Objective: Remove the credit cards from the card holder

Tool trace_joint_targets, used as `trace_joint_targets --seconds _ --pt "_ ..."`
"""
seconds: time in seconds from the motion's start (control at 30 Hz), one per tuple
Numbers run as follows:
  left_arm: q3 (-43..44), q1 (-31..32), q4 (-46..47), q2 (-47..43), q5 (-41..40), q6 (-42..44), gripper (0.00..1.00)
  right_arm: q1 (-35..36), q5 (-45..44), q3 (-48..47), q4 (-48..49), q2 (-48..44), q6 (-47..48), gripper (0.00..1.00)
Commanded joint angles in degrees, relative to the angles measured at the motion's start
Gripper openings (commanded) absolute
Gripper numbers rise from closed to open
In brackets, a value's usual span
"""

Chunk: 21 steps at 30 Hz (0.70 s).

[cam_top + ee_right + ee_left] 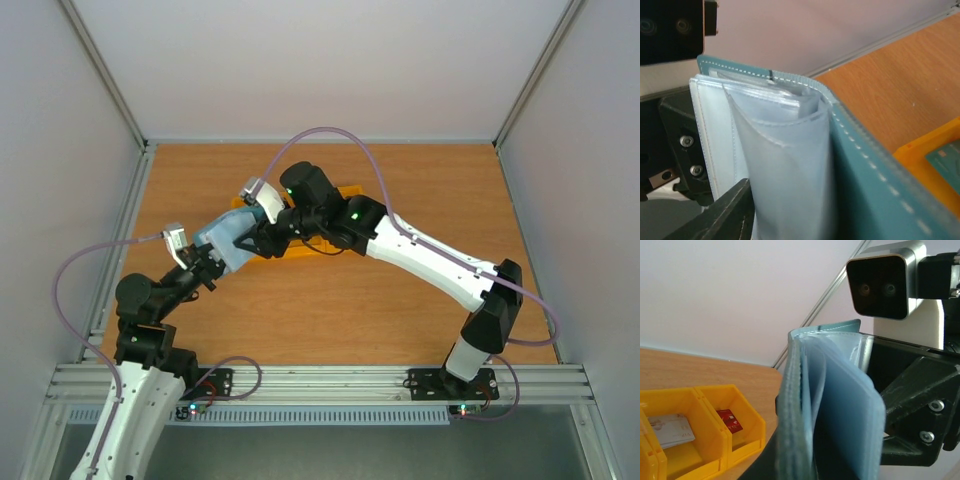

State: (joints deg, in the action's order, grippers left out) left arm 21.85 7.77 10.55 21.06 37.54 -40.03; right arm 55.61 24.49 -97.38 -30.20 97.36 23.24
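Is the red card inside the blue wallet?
No, the red card lies in a compartment of the yellow bin, outside the wallet.

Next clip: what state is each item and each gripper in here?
card holder: open, held in the air by the left gripper.
left gripper: shut on the card holder.
right gripper: partly open at the card holder.
red card: out, lying in a yellow bin.
whitish card: out, in the compartment beside it.
teal-green card: out, in a bin.
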Motion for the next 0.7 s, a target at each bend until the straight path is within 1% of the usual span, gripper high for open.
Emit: trace_joint_targets --seconds 0.0,0.1,0.17,0.23,0.3,0.43,0.53,0.67 --pt "-0.05 0.58 3.86 -1.1 3.0 0.38 0.0 -0.81 -6.96 0.23 -0.57 -2.03 -1.48 0.44" --pt "-0.26 0.58 3.72 -1.42 3.06 0.36 0.0 -2.55 -7.37 1.75 -1.18 -3.58 -2.63 0.39" --pt "-0.39 0.58 3.62 -1.3 2.98 0.46 0.0 -3.82 -6.67 3.14 -1.22 -4.87 -2.89 0.39" --pt "-0.4 0.58 3.59 -1.23 2.81 0.48 0.0 -5.65 -5.2 4.03 -2.26 -6.32 -2.92 0.43" --pt "-0.4 0.58 3.38 -1.27 2.74 0.61 0.0 -7.3 -1.66 4.41 -3.83 -7.47 -2.04 0.5" --pt "-0.49 0.58 2.7 -1.04 2.25 0.98 0.0 -7.63 2.6 6.06 -5.22 -10.47 2.39 0.6" --pt "-0.49 0.58 2.26 -1.0 2.02 1.09 0.0 -7.44 5.9 6.43 -5.53 -11.79 3.43 0.63" --pt "-0.02 0.58 1.4 -1.01 1.75 1.43 0.0 -4.82 3.58 7.73 -4.3 -14.04 5.58 0.63"
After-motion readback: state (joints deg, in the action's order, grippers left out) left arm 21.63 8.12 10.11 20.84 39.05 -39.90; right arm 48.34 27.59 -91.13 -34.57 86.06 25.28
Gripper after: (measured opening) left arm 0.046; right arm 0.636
